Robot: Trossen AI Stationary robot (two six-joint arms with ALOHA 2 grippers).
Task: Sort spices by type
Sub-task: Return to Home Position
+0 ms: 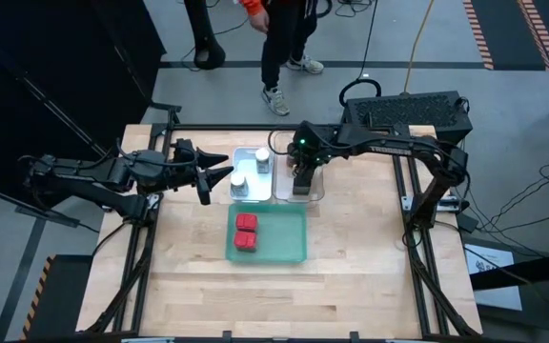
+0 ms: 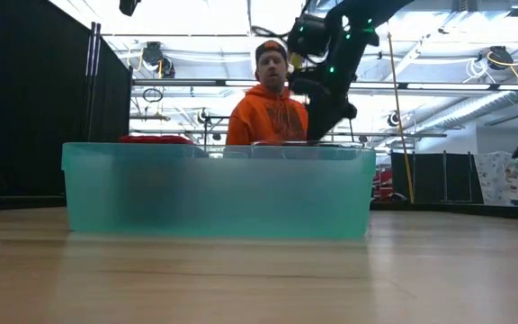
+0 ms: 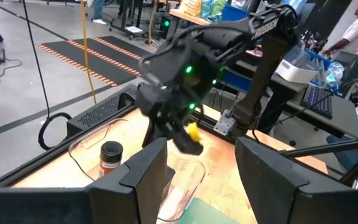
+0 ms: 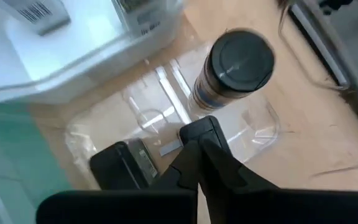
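Note:
Two red tins [image 1: 246,232] lie in the green tray [image 1: 289,250]. Two white-lidded jars [image 1: 262,154] [image 1: 239,179] stand in the white tray [image 1: 252,195]. In the clear tray [image 4: 260,130] stand a brown dark-lidded jar [image 4: 241,59] and two dark grey tins [image 4: 126,163]. My right gripper [image 4: 197,134] hangs shut over the clear tray, by the tins, with nothing in it. My left gripper [image 1: 215,183] waits open, left of the white tray and above the table, fingers pointing toward the trays.
The three trays sit close together in the table's middle and far part. A person in an orange hoodie [image 2: 272,112] stands beyond the far edge. Bare wood [image 1: 255,295] lies toward the near edge and to both sides of the green tray.

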